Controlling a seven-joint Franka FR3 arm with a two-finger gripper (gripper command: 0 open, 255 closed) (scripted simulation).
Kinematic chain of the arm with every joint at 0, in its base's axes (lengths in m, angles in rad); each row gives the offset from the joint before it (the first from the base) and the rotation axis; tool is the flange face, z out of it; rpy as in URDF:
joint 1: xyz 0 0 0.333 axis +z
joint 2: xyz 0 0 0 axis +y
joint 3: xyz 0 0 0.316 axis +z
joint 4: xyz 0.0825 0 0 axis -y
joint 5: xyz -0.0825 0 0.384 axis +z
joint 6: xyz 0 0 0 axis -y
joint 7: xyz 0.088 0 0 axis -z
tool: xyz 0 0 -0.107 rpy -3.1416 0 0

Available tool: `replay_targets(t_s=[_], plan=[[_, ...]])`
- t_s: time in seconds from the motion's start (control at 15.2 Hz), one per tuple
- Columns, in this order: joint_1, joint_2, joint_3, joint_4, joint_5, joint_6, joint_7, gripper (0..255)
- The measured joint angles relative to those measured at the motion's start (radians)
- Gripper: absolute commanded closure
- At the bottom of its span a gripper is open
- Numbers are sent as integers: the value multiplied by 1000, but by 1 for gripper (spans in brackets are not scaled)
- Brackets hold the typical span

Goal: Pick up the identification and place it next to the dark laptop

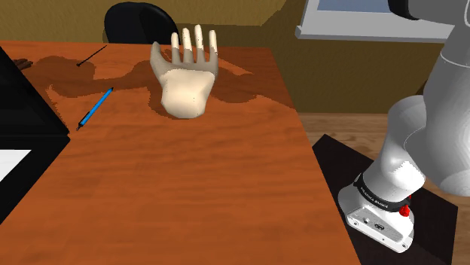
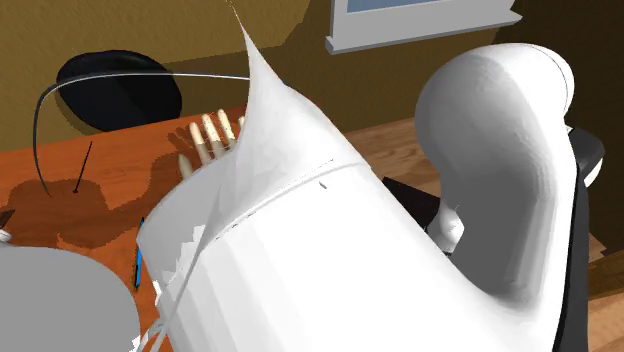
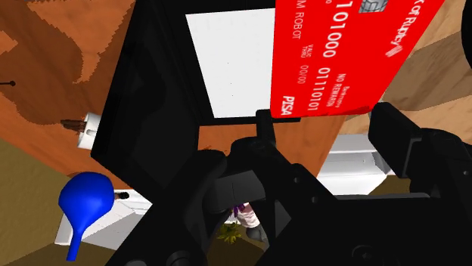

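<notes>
The identification is a red card (image 3: 340, 53) with white numbers and lettering. My gripper (image 3: 325, 113) is shut on its lower edge, a black finger on either side. Beyond the card, in the wrist view, lies the dark laptop (image 3: 151, 91), black with a white rectangle (image 3: 231, 64) on it. The card hangs over the laptop's edge and the orange-brown wooden table (image 3: 45, 45). In the shoulder view the laptop (image 1: 22, 113) sits at the table's left edge, and the white arm (image 1: 422, 135) rises at the right.
A beige hand-shaped model (image 1: 187, 75) stands upright near the table's far side. A blue pen (image 1: 96, 107) and a thin black stick (image 1: 92, 55) lie between it and the laptop. A black chair (image 1: 139, 22) stands behind the table. A blue bulb-shaped object (image 3: 87, 200) sits beside the laptop.
</notes>
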Motion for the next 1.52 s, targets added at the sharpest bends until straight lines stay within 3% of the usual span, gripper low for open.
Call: replay_targets(t_s=[0.4, 1.52], plan=[[-44, -65, -1, -177, 36, 119, 9, 255], [-86, -129, -12, -488, 51, 375, 43, 255]])
